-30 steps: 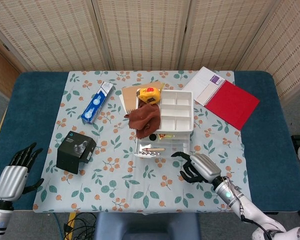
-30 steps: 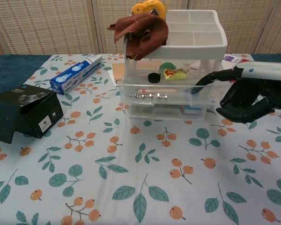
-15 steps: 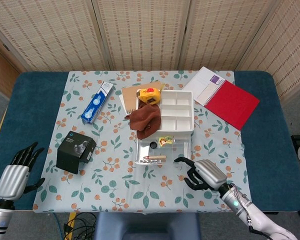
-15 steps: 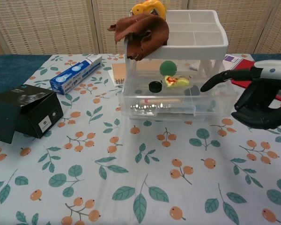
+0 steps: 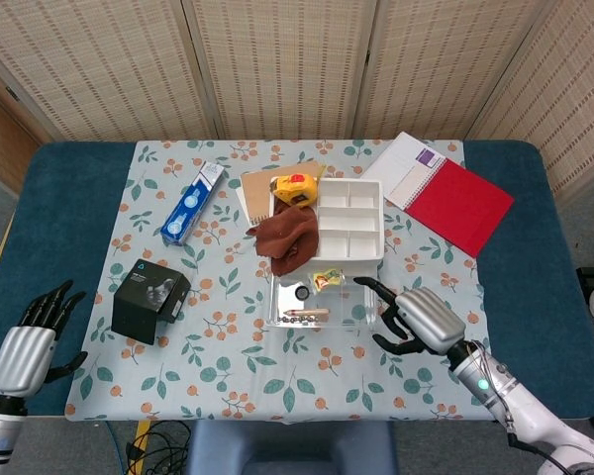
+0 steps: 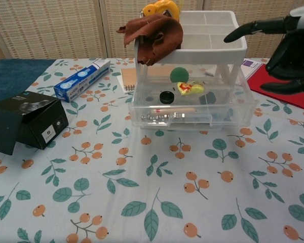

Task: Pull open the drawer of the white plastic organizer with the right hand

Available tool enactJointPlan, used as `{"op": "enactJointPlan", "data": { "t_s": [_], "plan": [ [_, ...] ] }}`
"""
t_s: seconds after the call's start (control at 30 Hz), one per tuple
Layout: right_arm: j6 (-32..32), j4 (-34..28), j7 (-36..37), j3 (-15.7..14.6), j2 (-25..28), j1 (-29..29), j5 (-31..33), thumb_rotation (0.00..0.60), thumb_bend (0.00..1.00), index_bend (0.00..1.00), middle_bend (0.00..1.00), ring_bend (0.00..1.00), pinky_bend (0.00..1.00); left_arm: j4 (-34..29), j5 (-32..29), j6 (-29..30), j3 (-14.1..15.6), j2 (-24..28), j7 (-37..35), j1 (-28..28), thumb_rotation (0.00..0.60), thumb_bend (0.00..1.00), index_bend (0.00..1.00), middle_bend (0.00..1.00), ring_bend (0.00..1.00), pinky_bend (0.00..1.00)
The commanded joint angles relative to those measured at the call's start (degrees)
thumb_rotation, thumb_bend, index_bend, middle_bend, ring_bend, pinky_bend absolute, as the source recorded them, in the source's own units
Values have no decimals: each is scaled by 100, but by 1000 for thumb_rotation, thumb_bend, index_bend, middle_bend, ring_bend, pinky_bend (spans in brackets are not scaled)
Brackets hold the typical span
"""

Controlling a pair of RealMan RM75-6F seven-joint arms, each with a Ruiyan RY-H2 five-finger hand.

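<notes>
Standing pulled out from under the organizer (image 5: 348,220), the drawer (image 5: 322,302) is found just left of the right robot hand (image 5: 421,319), whose fingers are spread and hold nothing. The pull is judged done, so the robot hand is kept clear of the front. The left robot hand (image 5: 28,346) is rested open, well apart at the table (image 5: 49,198) edge.

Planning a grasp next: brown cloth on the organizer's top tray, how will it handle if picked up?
Probably floppy: the brown cloth lies crumpled and droops over the edge of the top tray, so it should sag from any pinch. Likely light. It touches the yellow tape measure, so lifting might nudge that.
</notes>
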Motion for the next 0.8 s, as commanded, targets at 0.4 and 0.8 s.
{"op": "enactJointPlan", "data": {
  "t_s": [0.4,0.8],
  "plan": [
    [-793,188,-2492,483,-397,1325,1392,600,365,295,921,927,1000,80,2,77,38,1,-110,78,600,205,103,23,75,109],
    [-802,599,-4199,388,-1151,2130,2070,600,359,343,977,980,1000,126,-28,101,49,-18,-164,123,600,205,104,23,75,109]
  ]
}}
